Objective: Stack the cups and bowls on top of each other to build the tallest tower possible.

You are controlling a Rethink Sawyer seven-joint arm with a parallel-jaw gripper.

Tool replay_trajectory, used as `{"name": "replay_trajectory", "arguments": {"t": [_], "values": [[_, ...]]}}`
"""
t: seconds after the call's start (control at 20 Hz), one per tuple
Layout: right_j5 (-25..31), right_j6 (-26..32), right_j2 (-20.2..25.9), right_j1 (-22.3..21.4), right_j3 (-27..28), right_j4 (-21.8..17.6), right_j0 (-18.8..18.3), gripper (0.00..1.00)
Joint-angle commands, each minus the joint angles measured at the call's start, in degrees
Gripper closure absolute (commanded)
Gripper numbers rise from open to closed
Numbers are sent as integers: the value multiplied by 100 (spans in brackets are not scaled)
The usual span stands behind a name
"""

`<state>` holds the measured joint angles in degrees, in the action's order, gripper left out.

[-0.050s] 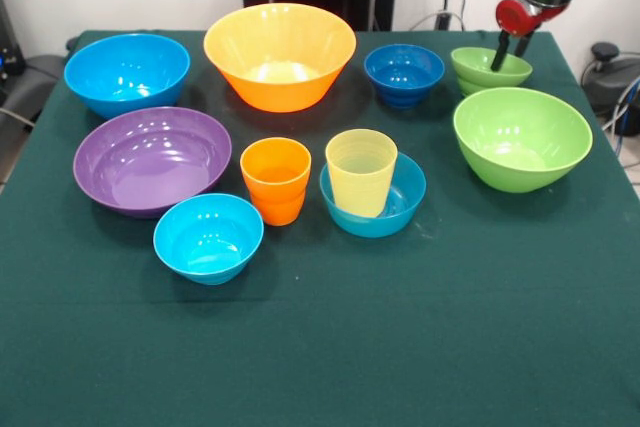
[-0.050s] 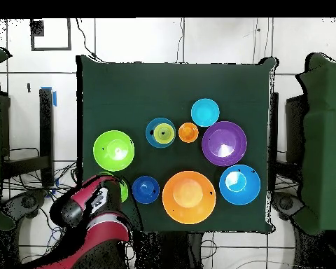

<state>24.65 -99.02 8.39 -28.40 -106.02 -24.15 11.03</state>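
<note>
My gripper (image 1: 511, 57) is open at the small lime green bowl (image 1: 485, 71) at the back right, one finger inside it and the other behind its far rim. The pale yellow cup (image 1: 360, 171) stands upright inside a small light blue bowl (image 1: 408, 197) in the middle. The orange cup (image 1: 275, 179) stands just left of it. Around them are the large orange bowl (image 1: 280, 55), large blue bowl (image 1: 127, 72), purple bowl (image 1: 152, 159), large green bowl (image 1: 522, 137), dark blue bowl (image 1: 404, 74) and another small light blue bowl (image 1: 208, 237). From overhead my arm (image 2: 94, 210) covers most of the small green bowl (image 2: 120, 183).
All the pieces but the nested yellow cup sit apart on a dark green tablecloth (image 1: 400, 347). The large green bowl is just in front of the small green bowl, and the dark blue bowl is to its left. Cables and a black stand lie beyond the table's far edge.
</note>
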Motion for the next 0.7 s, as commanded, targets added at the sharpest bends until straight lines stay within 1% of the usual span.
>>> {"name": "replay_trajectory", "arguments": {"t": [0.05,0.55,0.7], "values": [[-268,-445,105,250,362,-224,81,0],[-221,-303,218,319,347,-207,-55,0],[-199,-303,195,328,399,-219,-23,0]]}}
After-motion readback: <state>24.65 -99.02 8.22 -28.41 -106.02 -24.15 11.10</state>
